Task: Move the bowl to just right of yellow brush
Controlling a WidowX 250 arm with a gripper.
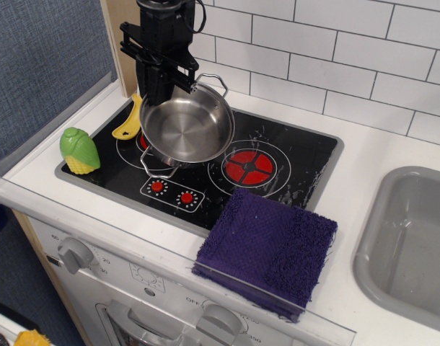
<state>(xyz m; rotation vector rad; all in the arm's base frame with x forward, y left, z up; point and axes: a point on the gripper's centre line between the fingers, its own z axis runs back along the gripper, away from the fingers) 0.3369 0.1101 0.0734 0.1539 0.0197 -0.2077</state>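
Note:
The bowl (185,131) is a shiny steel pot with two wire loop handles. It hangs tilted over the left burner of the black stove (292,169). My gripper (161,99) is shut on the bowl's far-left rim and comes down from above. The yellow brush (128,124) lies at the stove's back left; only its handle shows, just left of the bowl. Its bristles are hidden behind my gripper.
A green-and-yellow toy corn (78,151) stands at the stove's left edge. A purple cloth (269,247) lies at the front right of the stove. A grey sink basin (415,245) is on the right. A wooden post (117,43) and a tiled wall are behind.

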